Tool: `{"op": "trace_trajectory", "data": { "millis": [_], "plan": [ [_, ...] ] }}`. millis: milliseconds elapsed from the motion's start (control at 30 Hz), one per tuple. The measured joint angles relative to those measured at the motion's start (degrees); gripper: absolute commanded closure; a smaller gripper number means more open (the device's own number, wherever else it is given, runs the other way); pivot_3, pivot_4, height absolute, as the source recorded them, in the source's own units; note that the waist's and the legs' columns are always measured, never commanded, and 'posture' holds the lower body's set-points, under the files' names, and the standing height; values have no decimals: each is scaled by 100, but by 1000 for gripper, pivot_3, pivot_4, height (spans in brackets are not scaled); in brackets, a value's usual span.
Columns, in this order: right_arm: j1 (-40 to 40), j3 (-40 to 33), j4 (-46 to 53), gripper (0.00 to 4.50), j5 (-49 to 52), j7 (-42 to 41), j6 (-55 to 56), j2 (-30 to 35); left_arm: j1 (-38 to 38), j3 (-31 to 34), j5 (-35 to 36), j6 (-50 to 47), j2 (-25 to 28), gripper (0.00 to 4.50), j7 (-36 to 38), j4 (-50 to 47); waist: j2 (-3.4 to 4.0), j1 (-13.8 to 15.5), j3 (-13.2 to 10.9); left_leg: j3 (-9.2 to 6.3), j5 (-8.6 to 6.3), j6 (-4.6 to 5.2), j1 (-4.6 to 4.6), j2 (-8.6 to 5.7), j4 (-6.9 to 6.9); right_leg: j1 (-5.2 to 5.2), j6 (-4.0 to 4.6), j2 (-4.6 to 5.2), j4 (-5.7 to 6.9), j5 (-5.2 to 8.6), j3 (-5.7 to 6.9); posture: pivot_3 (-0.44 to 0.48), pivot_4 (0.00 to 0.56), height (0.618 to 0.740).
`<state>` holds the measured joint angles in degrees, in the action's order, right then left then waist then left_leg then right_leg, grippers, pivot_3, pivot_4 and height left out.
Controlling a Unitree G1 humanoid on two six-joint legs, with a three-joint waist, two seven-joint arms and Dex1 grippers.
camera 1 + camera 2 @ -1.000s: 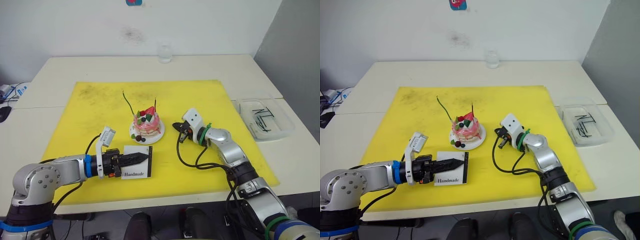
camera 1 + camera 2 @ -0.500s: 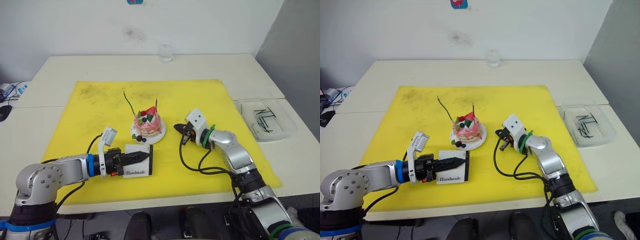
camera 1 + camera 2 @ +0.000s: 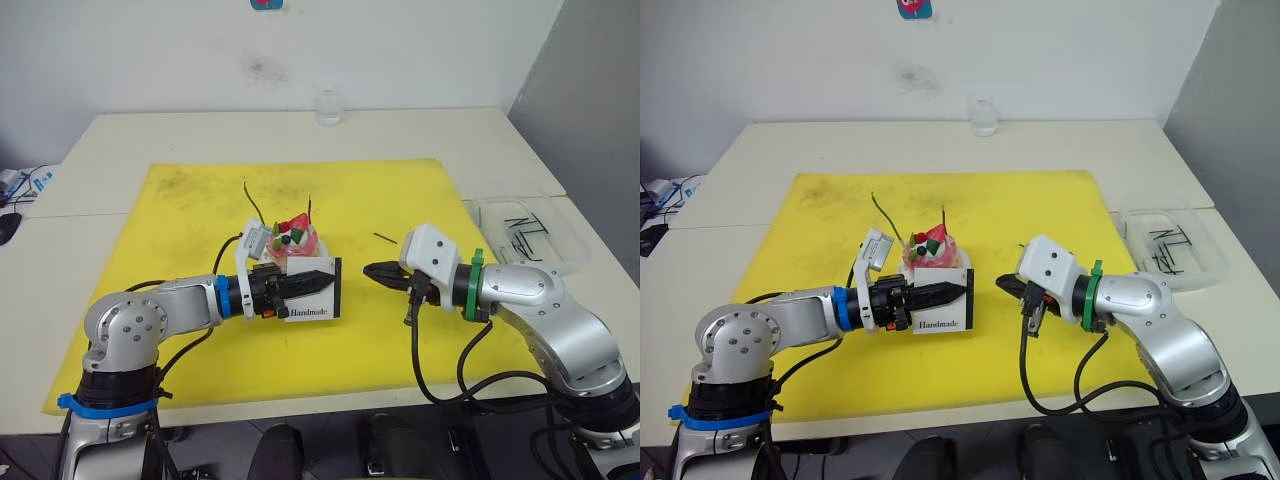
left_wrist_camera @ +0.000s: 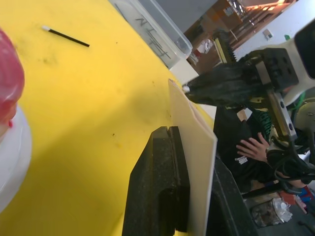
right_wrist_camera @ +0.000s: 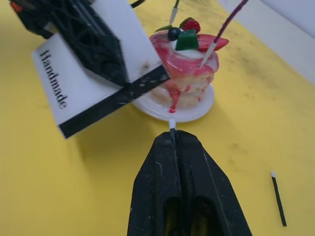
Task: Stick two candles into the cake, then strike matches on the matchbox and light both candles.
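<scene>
Two candles, green and dark red, stand in the cake on the yellow mat. Left gripper pinches the matchbox upright before the cake. Right gripper, fingers pressed together on a white-tipped match, points at the box. Another match lies nearby on the mat.

Count: one cake, two candles in it, green and dark red. One matchbox. Two matches on view: one pinched in the right gripper, one loose match on the one yellow mat. One clear tray by the table's right edge, sticks inside uncountable. One glass at the far edge.
</scene>
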<state>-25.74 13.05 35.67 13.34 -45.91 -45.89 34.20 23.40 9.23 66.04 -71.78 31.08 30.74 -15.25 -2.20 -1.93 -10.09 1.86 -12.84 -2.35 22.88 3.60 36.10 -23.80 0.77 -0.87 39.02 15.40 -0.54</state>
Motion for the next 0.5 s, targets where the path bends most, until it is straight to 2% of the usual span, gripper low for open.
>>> {"op": "trace_trajectory", "data": {
  "millis": [167, 500],
  "plan": [
    [-282, 265, -2, 4487, -45, 102, -73, -34, 69, -33, -16, 7, 1, 4500, 5, 17, -1, 22, 0, 5, 0, 0, 5, -4, 2, 0, 0, 2, -6, 0, -2, 0, 150, 735],
    [-302, 530, -1, 4487, -68, 93, -69, 68, 79, -79, -116, 123, -5, 4500, -3, 11, -1, 24, -1, 4, 0, 0, 5, -3, 2, 0, 0, 5, -5, 0, 0, 0, 150, 735]
  ]
}}
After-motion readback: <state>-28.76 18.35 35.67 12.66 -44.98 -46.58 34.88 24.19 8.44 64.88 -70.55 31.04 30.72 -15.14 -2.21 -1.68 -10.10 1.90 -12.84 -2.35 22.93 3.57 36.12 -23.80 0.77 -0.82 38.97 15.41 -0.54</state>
